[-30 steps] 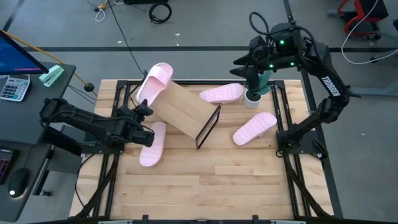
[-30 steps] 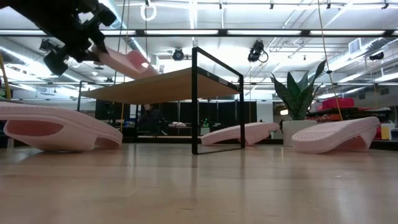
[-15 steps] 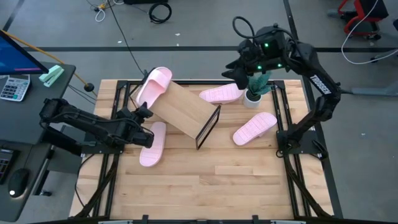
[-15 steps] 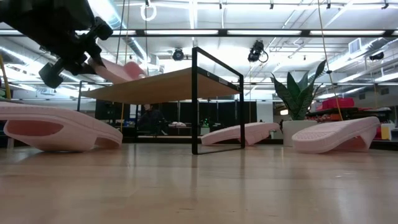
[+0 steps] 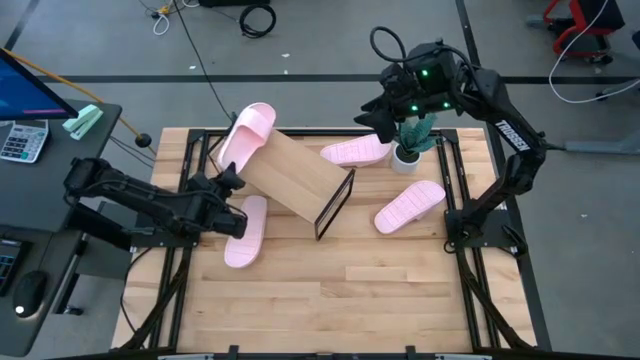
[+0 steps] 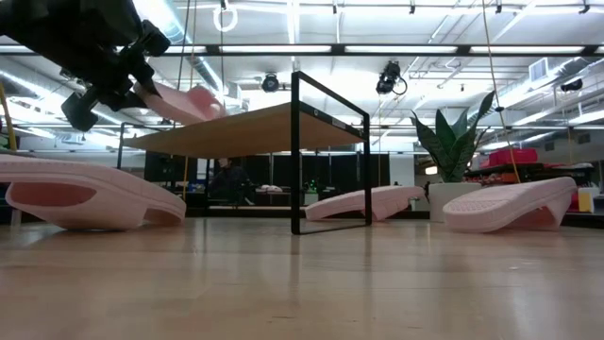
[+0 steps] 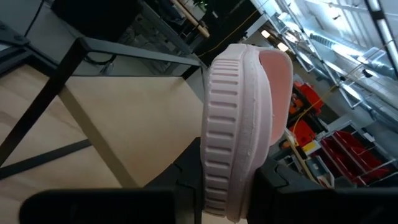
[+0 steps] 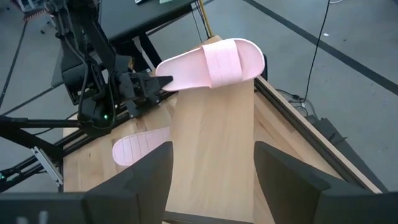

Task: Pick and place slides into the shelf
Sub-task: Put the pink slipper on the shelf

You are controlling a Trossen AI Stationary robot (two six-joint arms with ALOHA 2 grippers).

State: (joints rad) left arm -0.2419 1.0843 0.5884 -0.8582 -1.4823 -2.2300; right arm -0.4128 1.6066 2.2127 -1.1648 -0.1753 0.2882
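The shelf [image 5: 295, 180] is the landmark: a light, smooth wooden plank with thin black wire end frames, standing askew on the slatted wooden table [image 5: 330, 300]. The left gripper [image 5: 228, 177] is at the shelf's left end, its fingers clamped on the heel of a pale pink foam slide [image 5: 247, 137]. That slide lies along the plank's far left corner, its toe overhanging the edge. In the left wrist view the slide [image 7: 239, 124] shows its ribbed sole edge and soft, matte strap, pinched between the dark fingers [image 7: 186, 186]. From the low view the held slide [image 6: 184, 99] hangs tilted just above the plank's far end, with the left gripper [image 6: 118, 80] beside it.

A second slide [image 5: 244, 232] lies sole up on the table just in front of the shelf's left end. A third [image 5: 356, 151] rests beyond the shelf's right end, and a fourth [image 5: 409, 206] sits to the right of that end, well apart from it. A small potted plant [image 5: 410, 140] in a white pot stands between those two.

The right gripper [image 5: 385, 113] hovers above the third slide, near the plant, its fingers [image 8: 146, 177] partly open and holding nothing.

The room behind is an open workshop with ceiling strip lights and a grey floor.
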